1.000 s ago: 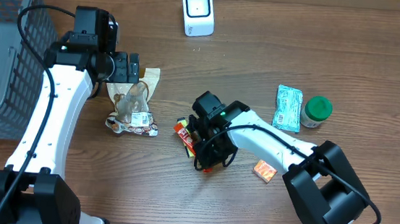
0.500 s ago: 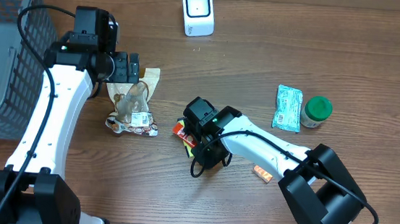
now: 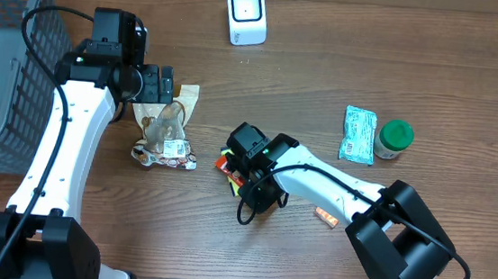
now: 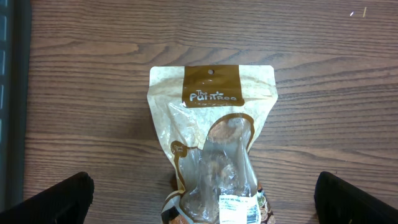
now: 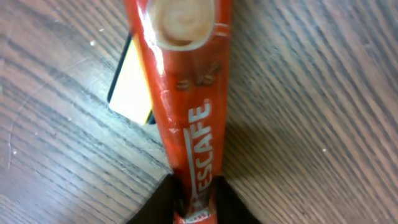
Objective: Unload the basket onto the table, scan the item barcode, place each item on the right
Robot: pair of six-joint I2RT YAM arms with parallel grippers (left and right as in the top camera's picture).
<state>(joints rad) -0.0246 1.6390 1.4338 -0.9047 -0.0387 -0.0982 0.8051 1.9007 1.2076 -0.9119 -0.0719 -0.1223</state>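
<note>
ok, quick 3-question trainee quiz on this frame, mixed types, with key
1. True or false: the left gripper is shut on the snack pouch.
2. The right gripper has its fingers either side of: A green-lid jar, B Nescafe stick, C green packet?
3. Name the white device at the far edge of the table.
Key: 1 false, it hangs open above the pouch. 2 B. 3 the scanner.

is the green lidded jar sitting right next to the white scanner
No, the green-lidded jar sits beside the green packet at the right, well apart from the white scanner.
</note>
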